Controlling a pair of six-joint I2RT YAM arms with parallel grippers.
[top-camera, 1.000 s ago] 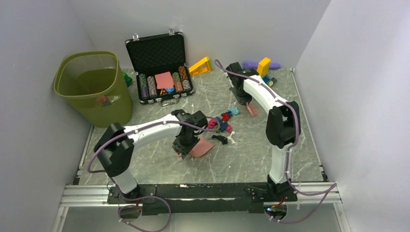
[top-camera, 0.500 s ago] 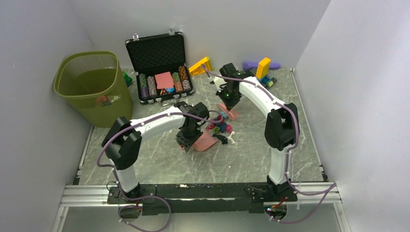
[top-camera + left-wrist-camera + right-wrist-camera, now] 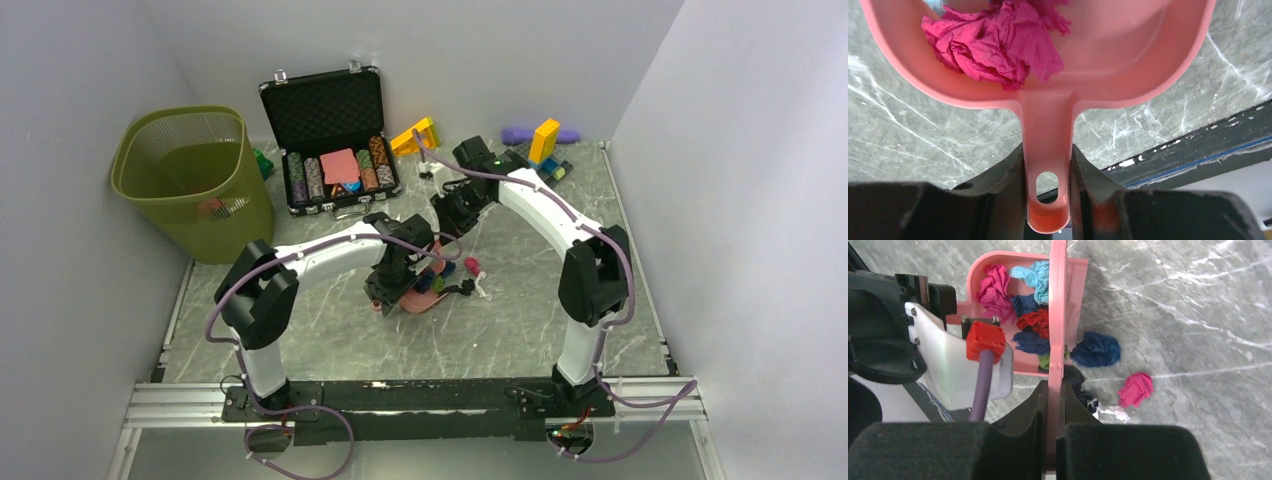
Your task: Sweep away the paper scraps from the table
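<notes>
Nearest me, the left tool [image 3: 1048, 172] is narrowed onto the handle of a pink dustpan [image 3: 1128, 65], which lies flat on the surface [image 3: 1198, 315] just ahead of it. Several paper scraps [image 3: 1034, 320] sit inside the pan: red, pink, teal and dark blue. Past that, the right tool [image 3: 1055, 400] is pinched tight on a thin pink sweeper blade [image 3: 1058, 300], standing on edge at the pan's mouth. On the blade's off side, away from the pan, a dark blue wad [image 3: 1096, 349] and a pink wad [image 3: 1136, 388] lie loose, with black and white bits nearer the tool.

I judge the sweeping about half done. The next move calls for lifting the blade over those strays, setting it down behind them, and drawing them in. Farthest off, well beyond the left tool, stands a green bin [image 3: 190, 180], probably where the load goes.
</notes>
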